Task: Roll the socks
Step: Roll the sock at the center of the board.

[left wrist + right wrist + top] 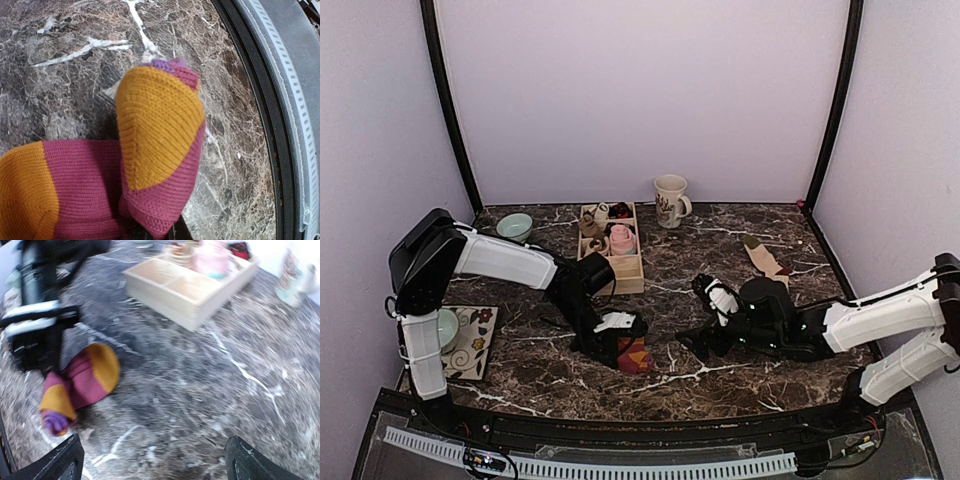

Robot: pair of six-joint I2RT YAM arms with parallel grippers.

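A striped sock [633, 355], maroon and orange with a purple tip, lies folded on the marble table near the front centre. My left gripper [612, 338] is down on it and shut on its folded end. In the left wrist view the sock [160, 145] covers the lower left and middle of the frame and hides most of the gripper [172, 234]. My right gripper [705, 338] is wide open and empty, just right of the sock. In the blurred right wrist view its fingers [60, 462] frame bare table, with the sock [82, 382] to the left. A beige sock [765, 258] lies at the back right.
A wooden compartment box [625, 275] behind the left arm holds a pink bundle [622, 238] and small dark items. A mug [670, 200] stands to the right of the box and a green bowl [514, 226] to its left. A floral mat [475, 345] with a bowl [447, 328] lies far left.
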